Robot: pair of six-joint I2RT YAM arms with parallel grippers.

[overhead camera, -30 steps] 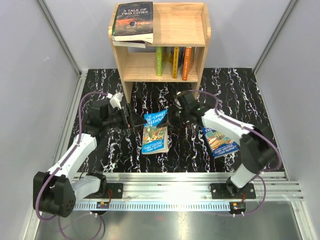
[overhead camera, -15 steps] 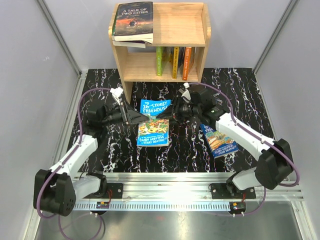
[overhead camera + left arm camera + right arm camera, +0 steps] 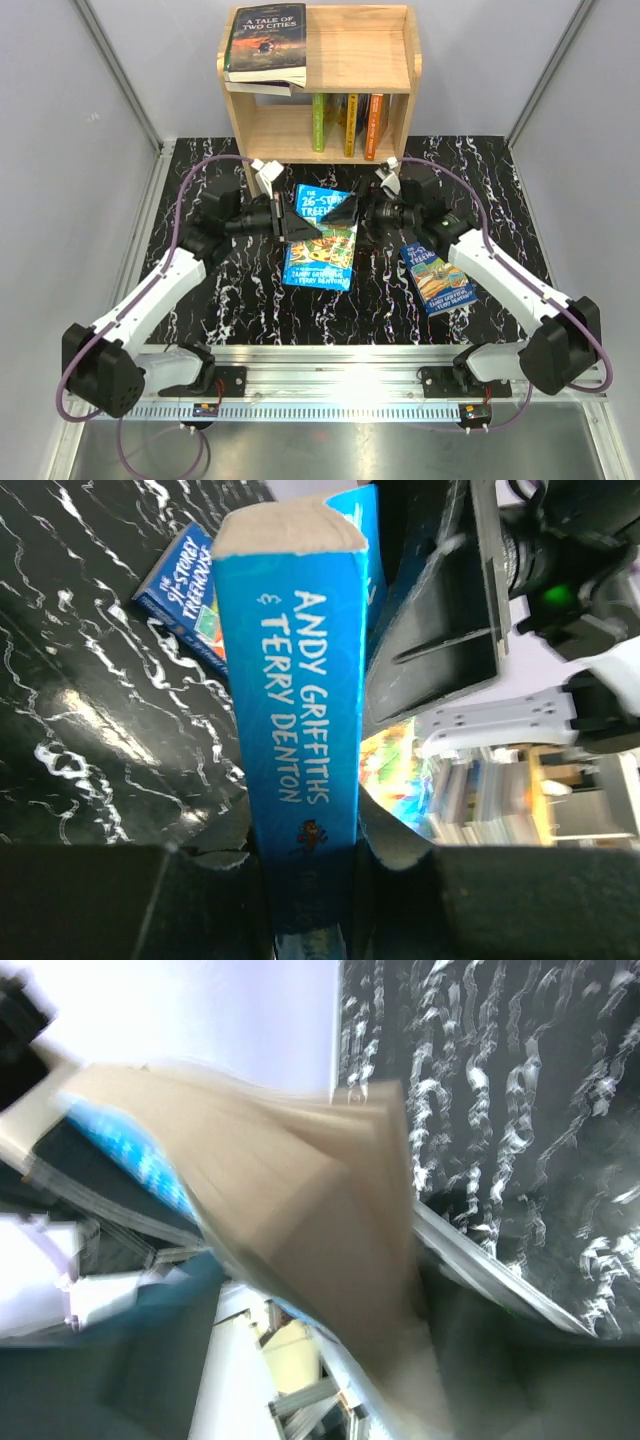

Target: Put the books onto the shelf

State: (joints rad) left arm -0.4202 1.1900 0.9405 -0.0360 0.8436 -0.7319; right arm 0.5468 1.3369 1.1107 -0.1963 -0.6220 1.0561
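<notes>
**A:** In the middle of the worktop (image 3: 200, 180), just near of the shelf (image 3: 385, 60), the blue book (image 3: 322, 250) hangs between the two arms; what have the fingers got?

**B:** The left fingers (image 3: 210, 880) are narrow, pinching it across the spine, one on each cover; the right fingers (image 3: 440, 630) sit at its right edge, but that wrist view is smeared, so I cannot tell whether they grip or merely lie alongside.

**A:** So how should it be shelved well?

**B:** One arm should carry; I'd get the right side fully off before the left travels, else the covers may twist between two pulls; then bring it far, upright, page edge leading, spine facing near.

**A:** Into which tier?

**B:** The lower one, into the gap left of the upright row (image 3: 345, 125); come in low under the top board, since the dark book (image 3: 265, 45) overhangs that near edge and could be knocked; the second book (image 3: 438, 280) on the right of the worktop waits its turn.
</notes>
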